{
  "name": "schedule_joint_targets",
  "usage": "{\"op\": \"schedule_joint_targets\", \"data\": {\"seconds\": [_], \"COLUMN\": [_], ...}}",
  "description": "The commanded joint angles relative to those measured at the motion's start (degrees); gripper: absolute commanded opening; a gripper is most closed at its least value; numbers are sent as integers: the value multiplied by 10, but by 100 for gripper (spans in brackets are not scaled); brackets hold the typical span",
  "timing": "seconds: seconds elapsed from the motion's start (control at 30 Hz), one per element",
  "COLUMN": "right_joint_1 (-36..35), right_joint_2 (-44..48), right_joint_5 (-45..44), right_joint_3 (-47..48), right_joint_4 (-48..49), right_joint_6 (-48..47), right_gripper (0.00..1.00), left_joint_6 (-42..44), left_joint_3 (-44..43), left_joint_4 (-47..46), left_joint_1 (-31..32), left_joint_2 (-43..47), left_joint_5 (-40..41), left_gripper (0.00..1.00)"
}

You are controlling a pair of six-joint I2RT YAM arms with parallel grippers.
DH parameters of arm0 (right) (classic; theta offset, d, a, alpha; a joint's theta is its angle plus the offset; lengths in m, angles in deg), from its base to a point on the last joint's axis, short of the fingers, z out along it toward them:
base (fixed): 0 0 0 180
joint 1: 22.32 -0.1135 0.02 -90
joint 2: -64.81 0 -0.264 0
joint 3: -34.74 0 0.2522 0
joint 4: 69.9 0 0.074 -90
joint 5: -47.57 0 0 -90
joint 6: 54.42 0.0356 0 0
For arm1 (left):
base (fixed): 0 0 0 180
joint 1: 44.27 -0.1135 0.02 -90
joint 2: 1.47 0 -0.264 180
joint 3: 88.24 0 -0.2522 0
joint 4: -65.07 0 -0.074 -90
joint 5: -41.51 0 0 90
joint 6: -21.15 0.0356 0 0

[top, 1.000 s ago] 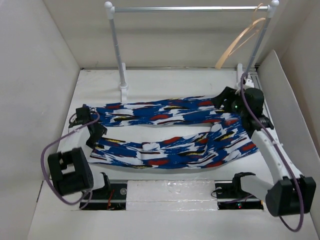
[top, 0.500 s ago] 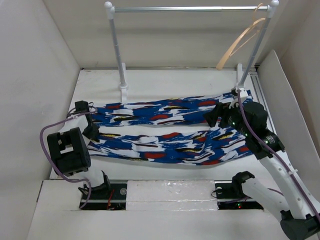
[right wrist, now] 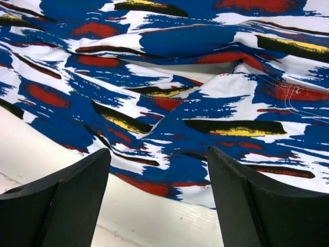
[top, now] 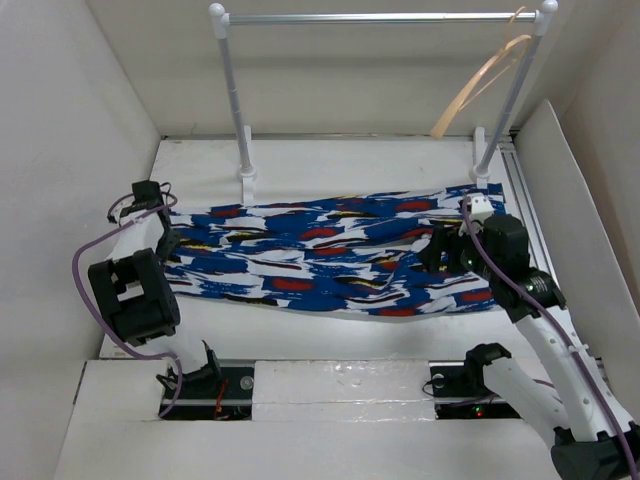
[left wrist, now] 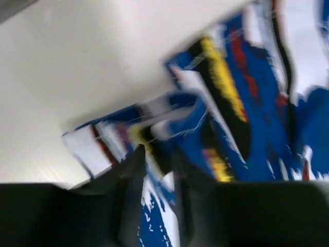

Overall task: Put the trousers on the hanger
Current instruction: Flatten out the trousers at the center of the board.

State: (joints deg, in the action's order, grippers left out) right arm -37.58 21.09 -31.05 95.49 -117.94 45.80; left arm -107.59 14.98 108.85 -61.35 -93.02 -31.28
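Observation:
The trousers [top: 330, 255], blue and white with red, black and yellow dashes, lie folded lengthwise across the table floor. My left gripper [top: 160, 240] is opening over the trousers' left end; the left wrist view shows fabric [left wrist: 154, 180] below the slightly parted fingers. My right gripper [top: 435, 252] hangs open above the trousers' right part, holding nothing; in the right wrist view the fabric [right wrist: 169, 103] lies below the spread fingers [right wrist: 67, 200]. The pale tan hanger [top: 480, 85] hangs by its hook from the right end of the rail.
A metal rail rack [top: 380, 17] on white posts [top: 235, 100] stands at the back. White walls enclose the table on the left and back, with an angled white panel [top: 570, 200] at the right.
My left gripper has pulled the trousers' left end back and left, bringing the two legs together. My right gripper has moved toward the front, still open.

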Motion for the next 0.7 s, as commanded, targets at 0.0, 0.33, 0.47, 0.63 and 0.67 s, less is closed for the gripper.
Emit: {"op": "schedule_joint_targets", "data": {"seconds": [0.0, 0.33, 0.47, 0.63, 0.67], "right_joint_1": [8, -12, -38, -52, -52], "right_joint_2": [22, 49, 58, 58, 58], "right_joint_5": [3, 80, 77, 75, 75], "right_joint_3": [-12, -40, -50, -37, -36], "right_joint_4": [-13, -21, -25, -44, -46], "right_joint_6": [-20, -43, -40, -47, -47], "right_gripper": [81, 44, 2, 22, 26], "left_joint_6": [-15, -29, -39, -46, -49], "left_joint_3": [18, 73, 186, 220, 221], "left_joint_4": [35, 68, 14, -13, -19], "left_joint_1": [-39, -72, -147, -162, -162], "left_joint_2": [22, 153, 194, 172, 167], "left_joint_5": [41, 22, -91, -121, -125], "left_gripper": [28, 79, 71, 67, 67]}}
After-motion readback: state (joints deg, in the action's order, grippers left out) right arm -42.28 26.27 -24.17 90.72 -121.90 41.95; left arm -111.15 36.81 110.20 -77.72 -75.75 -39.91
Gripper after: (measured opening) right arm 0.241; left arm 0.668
